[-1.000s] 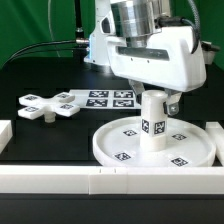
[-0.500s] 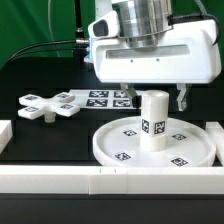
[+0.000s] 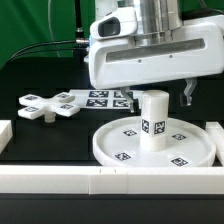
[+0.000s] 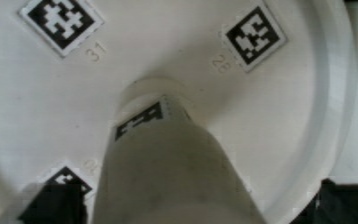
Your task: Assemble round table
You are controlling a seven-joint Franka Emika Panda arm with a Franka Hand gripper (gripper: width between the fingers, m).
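Observation:
The large round rimmed disc point(image 3: 150, 145) lies on the table at the exterior view's right. The short thick cylinder post point(image 3: 153, 122) stands upright on its middle. My gripper point(image 3: 158, 96) is around the post's upper part, open and empty, with one fingertip point(image 3: 188, 96) on each side and neither touching it. In the wrist view the post point(image 4: 167, 150) rises between the dark fingers point(image 4: 43, 200), over the tagged disc point(image 4: 158, 40). The four-armed cross piece point(image 3: 45, 106) lies apart at the exterior view's left.
The marker board point(image 3: 105, 98) lies flat behind the disc. Long white border blocks run along the front point(image 3: 100, 180), the left point(image 3: 5, 135) and the right point(image 3: 214, 135). A green backdrop and black cables stand at the back.
My gripper has turned, still around the post's upper part. The post stays upright on the disc. The cross piece has not moved.

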